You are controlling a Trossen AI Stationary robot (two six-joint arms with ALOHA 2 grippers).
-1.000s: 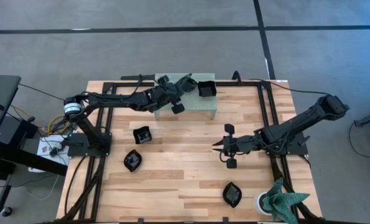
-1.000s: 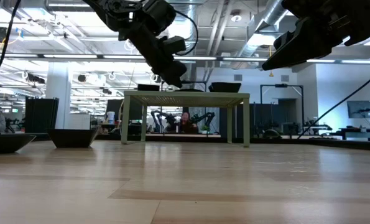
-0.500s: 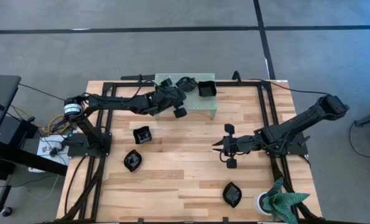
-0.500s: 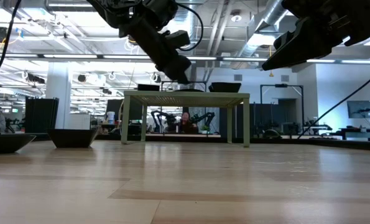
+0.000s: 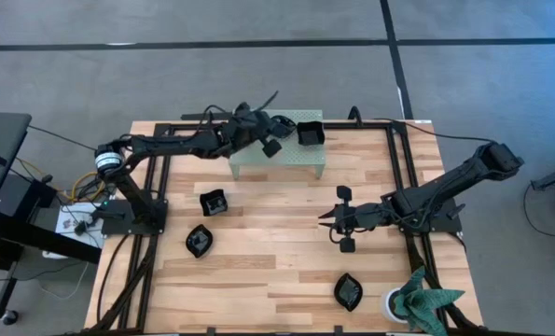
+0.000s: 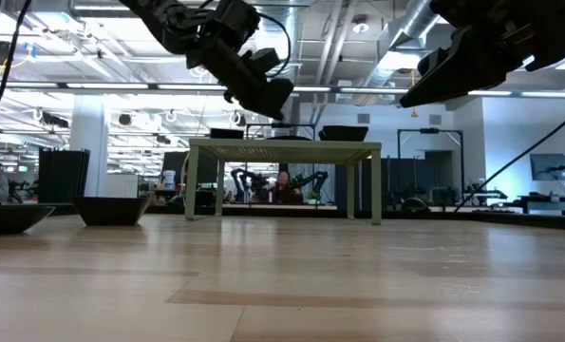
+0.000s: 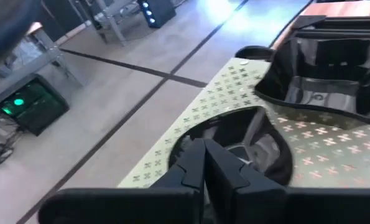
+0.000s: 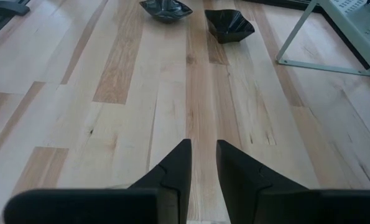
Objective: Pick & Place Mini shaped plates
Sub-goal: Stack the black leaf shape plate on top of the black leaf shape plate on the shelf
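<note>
Meanwhile the left gripper (image 5: 270,147) hangs closed above the pale green stand (image 5: 300,161), holding nothing.
Nearest the table's front edge lies a leaf-shaped plate (image 5: 349,291), with a white cup (image 5: 395,303) and a green cloth (image 5: 426,301) beside it at the corner. Farther in, a wavy plate (image 5: 199,241) and a square plate (image 5: 214,202) sit on the wood (image 5: 268,233) toward the left, well apart from the right gripper (image 5: 344,219), which hovers over bare boards with its fingers a little apart and empty. At the back, two more plates rest on the stand: a square one (image 5: 311,132) near its right end and a rounder one (image 7: 234,140) just below the left arm's pressed-together fingertips (image 7: 203,158). From above, that arm hides most of the rounder plate, so its outline is hard to read. Seen level across the table, the rounder stand plate shows only as a thin dark rim, the square one as a whole dark side.
</note>
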